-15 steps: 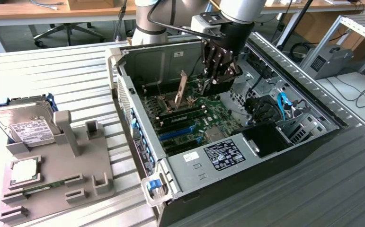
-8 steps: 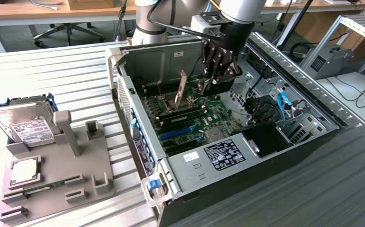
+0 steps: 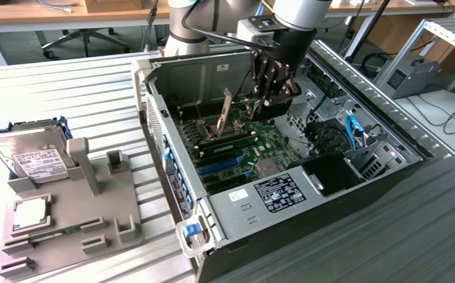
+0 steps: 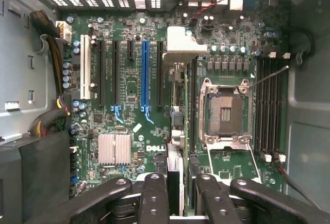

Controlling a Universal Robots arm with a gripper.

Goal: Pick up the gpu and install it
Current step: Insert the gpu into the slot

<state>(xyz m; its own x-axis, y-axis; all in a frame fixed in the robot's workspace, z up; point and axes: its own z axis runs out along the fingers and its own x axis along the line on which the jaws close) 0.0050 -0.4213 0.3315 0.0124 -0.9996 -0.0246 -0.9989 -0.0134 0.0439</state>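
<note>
On the exterior view's left: hard drive point(image 3: 29, 154) on grey fixture point(image 3: 93, 218), desk point(image 3: 54, 82). Centre: open computer case point(image 3: 290, 194); gpu point(image 3: 225, 115) upright over motherboard point(image 3: 235, 150), clamped edgewise in the claw point(image 3: 268, 101).

A: Colours inside the computer case point(image 3: 211, 71)?
B: Green motherboard point(image 4: 129, 90) with one blue slot point(image 4: 145, 72), one white slot point(image 4: 85, 72) and the rest black. The gpu point(image 3: 225, 115) shows green with a silver bracket.
A: And at nine o'clock?
B: Silver hard drive point(image 3: 32, 154) in a blue frame, on a grey holder point(image 3: 69, 224). Black tool point(image 3: 268, 101).
</note>
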